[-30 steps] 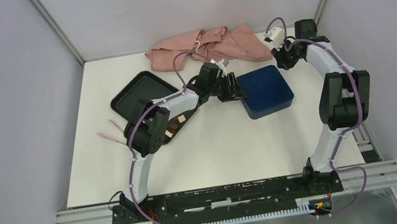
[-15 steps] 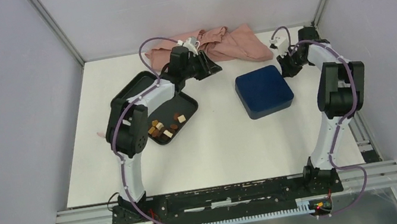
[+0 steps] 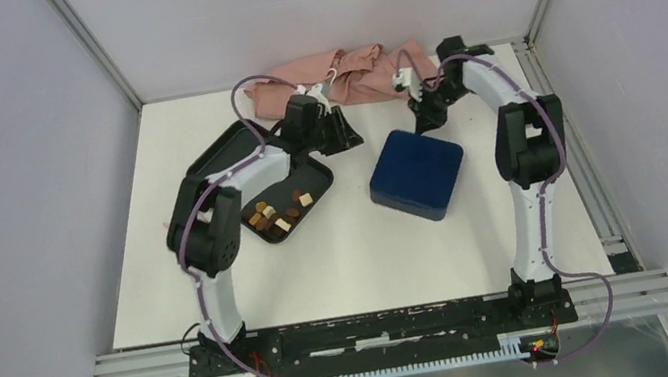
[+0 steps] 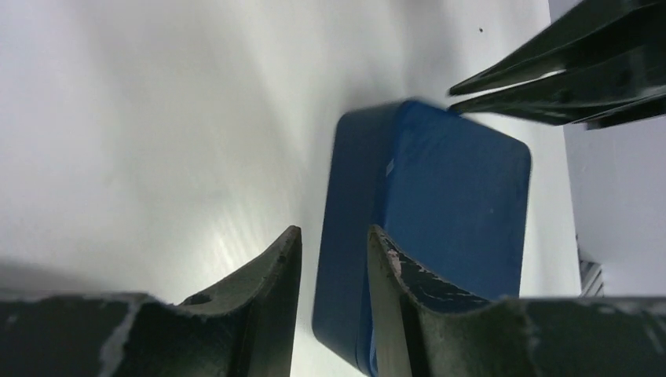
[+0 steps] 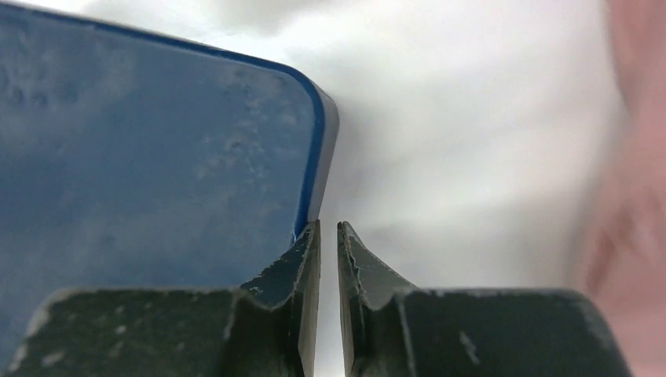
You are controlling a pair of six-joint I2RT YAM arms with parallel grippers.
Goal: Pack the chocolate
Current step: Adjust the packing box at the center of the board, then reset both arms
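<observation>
Chocolates [image 3: 279, 213]: small brown and pale pieces are seen lying loose in the near corner of the black tray [image 3: 216, 157], left of centre.
Left gripper [image 3: 342, 132]: held just beyond the tray's far-right edge, fingers narrowly apart with nothing between them; the box is seen straight ahead in the left wrist view.
Blue box [image 3: 417, 173]: lid on, set cornerwise on the table, well right of the chocolates, between the two grippers.
Right gripper [image 3: 424, 118]: fingers almost together, empty, set at the box's far corner [image 5: 318, 118].
Deciding relation: the chocolates lie left of the box; the left arm is judged nearer them, the right nearer the box.
</observation>
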